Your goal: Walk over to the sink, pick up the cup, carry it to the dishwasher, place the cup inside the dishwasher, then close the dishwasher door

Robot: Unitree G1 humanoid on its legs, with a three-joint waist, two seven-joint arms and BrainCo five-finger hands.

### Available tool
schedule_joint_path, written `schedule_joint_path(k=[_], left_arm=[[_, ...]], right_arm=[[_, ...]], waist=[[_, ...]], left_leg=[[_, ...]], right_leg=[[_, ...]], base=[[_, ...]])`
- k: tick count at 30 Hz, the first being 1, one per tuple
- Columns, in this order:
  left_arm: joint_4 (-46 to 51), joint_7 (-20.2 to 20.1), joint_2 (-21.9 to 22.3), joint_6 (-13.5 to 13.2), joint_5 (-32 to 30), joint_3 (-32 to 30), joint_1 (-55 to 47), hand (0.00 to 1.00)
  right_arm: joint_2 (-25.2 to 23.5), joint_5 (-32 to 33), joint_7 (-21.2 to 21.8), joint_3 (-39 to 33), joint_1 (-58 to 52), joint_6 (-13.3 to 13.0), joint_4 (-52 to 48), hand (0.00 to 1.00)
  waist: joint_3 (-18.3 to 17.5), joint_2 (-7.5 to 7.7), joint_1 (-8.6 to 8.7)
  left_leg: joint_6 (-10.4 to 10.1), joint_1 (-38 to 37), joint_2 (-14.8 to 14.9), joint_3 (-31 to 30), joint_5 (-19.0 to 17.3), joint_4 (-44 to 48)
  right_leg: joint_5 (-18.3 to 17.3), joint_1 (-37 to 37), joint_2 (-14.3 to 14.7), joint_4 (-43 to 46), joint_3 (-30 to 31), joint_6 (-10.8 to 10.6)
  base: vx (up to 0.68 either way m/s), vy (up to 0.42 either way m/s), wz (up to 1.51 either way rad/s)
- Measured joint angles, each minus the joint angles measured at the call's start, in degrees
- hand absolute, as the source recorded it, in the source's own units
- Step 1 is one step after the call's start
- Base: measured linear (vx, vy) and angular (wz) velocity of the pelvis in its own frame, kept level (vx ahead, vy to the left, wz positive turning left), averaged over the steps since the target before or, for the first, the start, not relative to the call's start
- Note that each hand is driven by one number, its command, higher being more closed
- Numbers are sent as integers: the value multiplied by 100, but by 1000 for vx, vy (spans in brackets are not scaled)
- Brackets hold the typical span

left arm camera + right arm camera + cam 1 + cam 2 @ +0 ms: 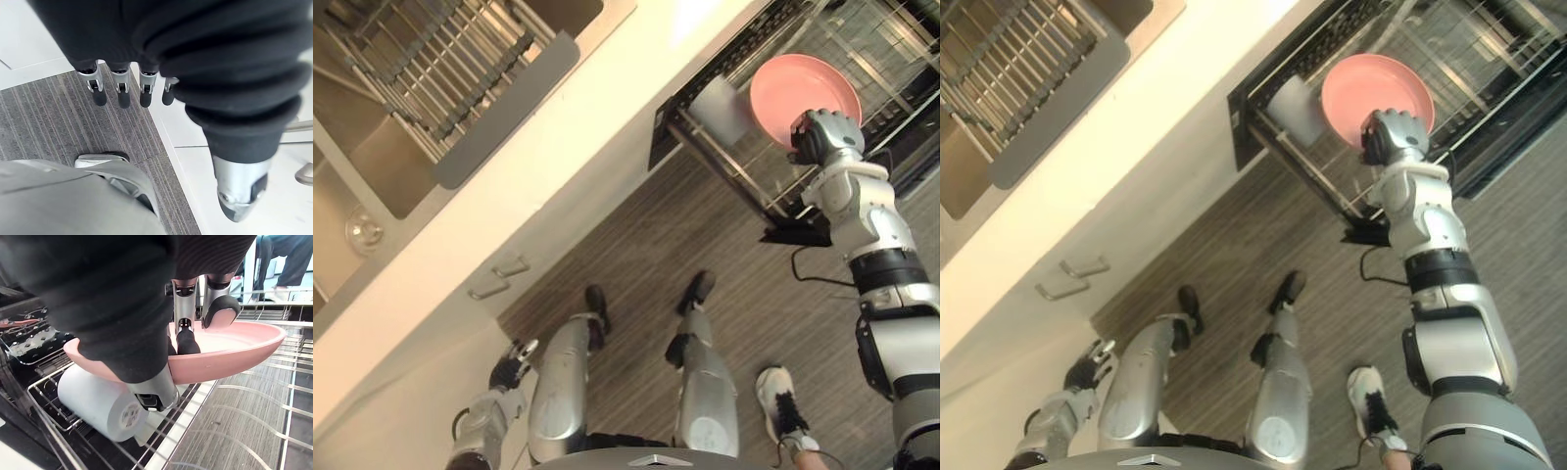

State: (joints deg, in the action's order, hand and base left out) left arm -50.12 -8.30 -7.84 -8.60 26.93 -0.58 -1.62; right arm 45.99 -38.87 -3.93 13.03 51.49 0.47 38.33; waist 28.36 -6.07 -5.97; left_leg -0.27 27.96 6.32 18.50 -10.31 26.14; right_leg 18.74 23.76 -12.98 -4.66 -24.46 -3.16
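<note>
My right hand (pixel 824 137) reaches over the pulled-out lower dishwasher rack (pixel 705 157) and is shut on a pink bowl (pixel 793 93). In the right wrist view its fingers (pixel 188 340) lie inside the pink bowl (pixel 234 357) and the thumb presses under the rim. A white cup (pixel 720 110) lies on its side in the rack right beside the bowl, and the right wrist view shows the cup (pixel 98 404) just below the thumb. My left hand (pixel 509 370) hangs open by my left side, its fingers (pixel 122 93) straight above the floor.
The cream counter (pixel 558 147) runs diagonally, with the steel sink (pixel 372 166), a grey dish rack (pixel 440 59) and a clear glass item (pixel 364 233) at the left. Cabinet handles (pixel 499 279) face the wooden floor. A person's white shoe (pixel 781 401) stands close at the lower right.
</note>
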Motion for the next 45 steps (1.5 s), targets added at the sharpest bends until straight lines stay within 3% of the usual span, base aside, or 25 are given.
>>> schedule_joint_path(k=[7,8,11,16,20,24,28,29,32,35,37,39,42,45], left_arm=[[154,52,58,0,206,505,177,0],[213,53,59,0,228,540,179,0],[231,63,58,-7,228,596,185,0],[247,128,47,-1,326,686,184,0],[417,158,81,-8,316,733,132,0],[430,151,175,-49,233,719,80,0],[429,115,279,-167,90,665,16,0],[419,120,325,-188,19,559,-32,0],[387,168,354,-264,-128,490,-137,0],[381,169,356,-274,-131,360,-253,0],[255,173,348,-268,-130,205,-274,0],[55,175,350,-289,-128,113,-317,0],[-118,172,350,-322,-126,71,-325,0],[-185,172,350,-344,-123,69,-325,0]], right_arm=[[314,304,-8,237,751,570,682,100],[316,309,-20,244,825,640,773,0],[370,467,-55,243,845,833,796,0],[441,1079,-280,130,871,779,778,0],[434,1591,-205,-179,865,436,589,0],[421,2074,-20,-531,606,-79,-301,0],[373,2778,-204,-1285,9,-194,-687,0],[284,3050,-370,-1598,-172,-188,-793,100],[6,3697,-867,-2418,-490,-142,-926,100],[-235,4260,-1376,-3141,-1011,9,-1035,100],[-642,4883,-1689,-3719,-1495,23,-1071,100],[-1218,5442,-1957,-4169,-2082,47,-1203,100],[-1633,6020,-2062,-4380,-2522,51,-1280,100],[-1859,6353,-2062,-4437,-2688,62,-1277,100]], waist=[[131,-345,-152],[126,-352,-181],[116,-367,-178],[102,-389,-146],[98,-395,-62],[98,-395,152],[98,-390,188],[97,-384,260],[90,-367,426],[24,-240,463],[-64,-95,489],[-206,-11,620],[-246,3,784],[-246,3,844]], left_leg=[[54,518,-168,-286,-24,246],[56,539,-176,-292,-25,263],[56,538,-187,-311,-25,273],[62,452,-198,-312,-3,242],[58,146,-298,-309,96,-28],[14,-277,-340,-428,137,-287],[-15,-610,-347,-469,158,-498],[-22,-708,-357,-500,163,-549],[-24,-968,-374,-565,164,-673],[-26,-1308,-392,-513,171,-855],[-43,-1530,-401,-462,182,-962],[-67,-1759,-426,-461,229,-1164],[-74,-1916,-487,-401,344,-1451],[-94,-2007,-512,-399,472,-1671]], right_leg=[[162,425,-100,2,69,29],[178,459,-101,2,89,37],[164,462,-102,2,91,70],[98,397,-117,1,48,138],[43,193,-181,1,6,138],[-83,-205,-187,1,-143,93],[-104,-485,-168,3,-203,13],[-123,-587,-167,4,-230,-10],[-125,-833,-163,5,-270,-11],[-177,-1041,-178,38,-208,-25],[-381,-1105,-226,242,-139,-130],[-536,-1178,-266,403,-124,-162],[-564,-1170,-302,406,-58,-176],[-567,-1168,-302,380,-60,-171]], base=[[-66,123,0],[-58,133,-12],[-49,101,-4],[-45,89,0],[-7,78,5],[28,79,10],[70,64,7],[99,81,9],[74,84,7],[43,76,-8],[37,52,-11],[30,30,-4],[-3,20,-9],[0,0,0]])
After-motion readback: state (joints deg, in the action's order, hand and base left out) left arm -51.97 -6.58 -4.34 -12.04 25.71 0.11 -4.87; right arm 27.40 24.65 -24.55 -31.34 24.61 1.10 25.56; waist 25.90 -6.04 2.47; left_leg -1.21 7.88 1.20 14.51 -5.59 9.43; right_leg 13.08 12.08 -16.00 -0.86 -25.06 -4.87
